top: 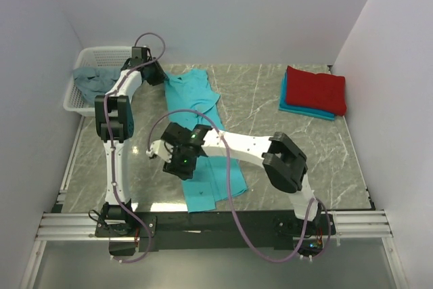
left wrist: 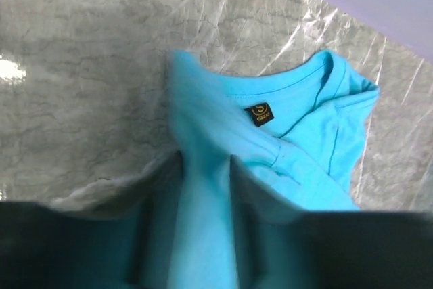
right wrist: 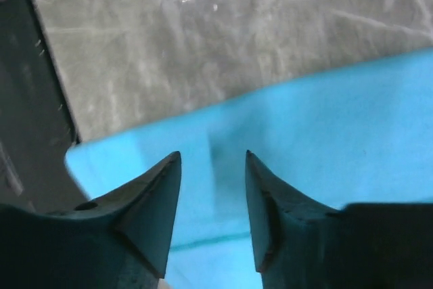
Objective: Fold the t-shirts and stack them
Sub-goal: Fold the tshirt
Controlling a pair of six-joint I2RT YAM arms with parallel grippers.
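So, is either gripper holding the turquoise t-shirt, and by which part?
Right gripper: open over the turquoise t-shirt, holding nothing. Left gripper: a shoulder fold beside the collar lies between its fingers; whether gripped, cannot tell.

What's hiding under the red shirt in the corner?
A folded turquoise-blue shirt lies under the red shirt, peeking out along its left and near edges. The rest of it is covered, so anything else beneath cannot be seen.
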